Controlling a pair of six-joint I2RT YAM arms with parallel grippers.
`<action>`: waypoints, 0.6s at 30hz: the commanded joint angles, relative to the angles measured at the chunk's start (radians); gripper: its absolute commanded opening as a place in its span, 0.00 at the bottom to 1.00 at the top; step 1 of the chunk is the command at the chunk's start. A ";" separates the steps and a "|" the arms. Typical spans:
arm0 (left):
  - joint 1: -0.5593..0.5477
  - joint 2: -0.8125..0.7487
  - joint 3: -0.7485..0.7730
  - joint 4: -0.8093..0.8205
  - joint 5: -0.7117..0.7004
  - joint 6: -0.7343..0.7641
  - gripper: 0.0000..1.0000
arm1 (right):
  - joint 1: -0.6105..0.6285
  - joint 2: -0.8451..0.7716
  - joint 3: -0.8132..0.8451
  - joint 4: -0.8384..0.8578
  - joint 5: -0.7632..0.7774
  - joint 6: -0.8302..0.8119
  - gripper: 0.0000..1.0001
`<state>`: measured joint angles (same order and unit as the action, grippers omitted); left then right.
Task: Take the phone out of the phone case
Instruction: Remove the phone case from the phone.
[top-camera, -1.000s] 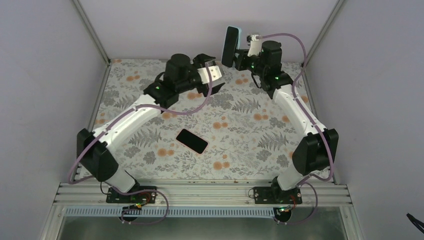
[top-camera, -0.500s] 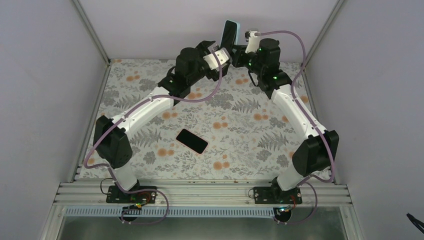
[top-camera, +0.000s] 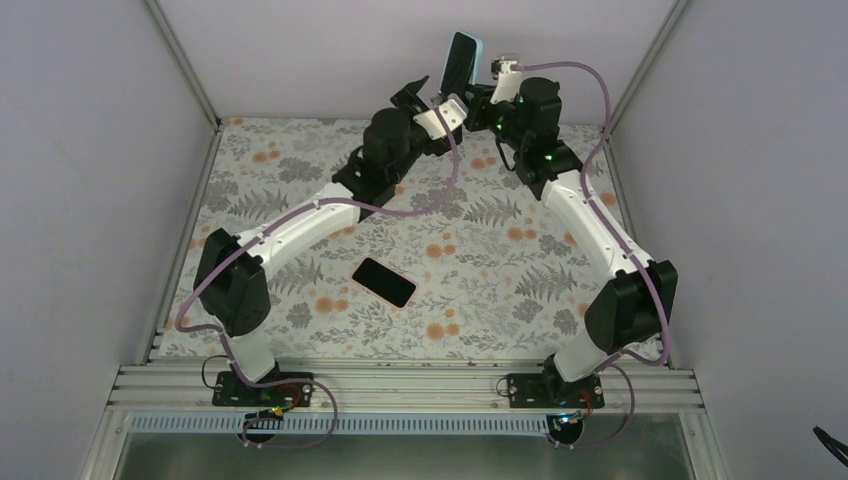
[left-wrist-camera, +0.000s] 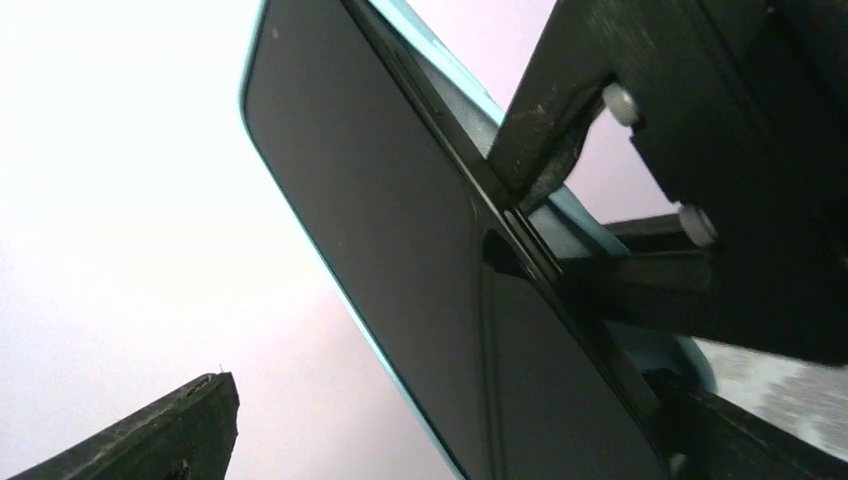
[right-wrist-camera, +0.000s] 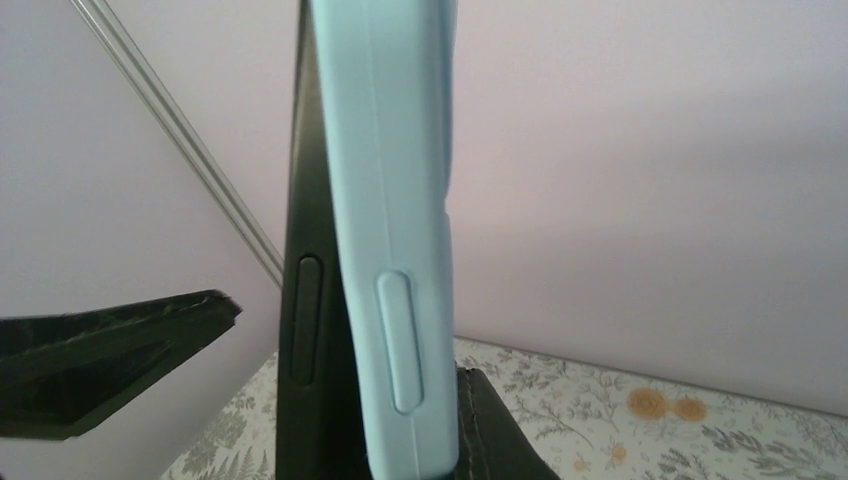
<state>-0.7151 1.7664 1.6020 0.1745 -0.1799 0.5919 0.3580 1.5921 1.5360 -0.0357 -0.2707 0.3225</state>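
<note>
The phone (top-camera: 458, 68), black with a dark screen, sits in a light blue case (top-camera: 474, 48) and is held upright above the table's far edge. My right gripper (top-camera: 472, 95) is shut on the case's lower end. In the right wrist view the blue case (right-wrist-camera: 390, 230) and the black phone edge (right-wrist-camera: 305, 300) stand side by side in my right gripper (right-wrist-camera: 380, 445). My left gripper (top-camera: 432, 100) is open next to the phone. In the left wrist view the screen (left-wrist-camera: 400, 250) fills the gap of my left gripper (left-wrist-camera: 450, 440), and the right gripper's fingers (left-wrist-camera: 600, 100) clamp the case (left-wrist-camera: 450, 75).
A second black phone (top-camera: 383, 281) lies flat on the floral table cover (top-camera: 500, 260) near the middle. The back wall (top-camera: 330, 50) and a frame post (right-wrist-camera: 180, 130) stand close behind the raised grippers.
My left arm has moved a little toward the back wall, keeping its open gripper next to the held phone. The right gripper has tilted the phone slightly.
</note>
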 joint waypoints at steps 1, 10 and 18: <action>-0.012 0.038 -0.116 0.534 -0.338 0.249 0.97 | 0.061 -0.052 -0.039 0.038 -0.100 -0.037 0.03; -0.013 0.150 -0.140 0.948 -0.451 0.462 0.72 | 0.103 -0.051 -0.010 -0.113 -0.352 -0.198 0.03; 0.003 0.205 -0.070 0.954 -0.490 0.458 0.32 | 0.108 -0.074 -0.019 -0.218 -0.578 -0.278 0.03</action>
<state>-0.8135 1.9453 1.4315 1.0447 -0.4992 1.0172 0.3836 1.5902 1.5478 0.0216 -0.3687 0.0849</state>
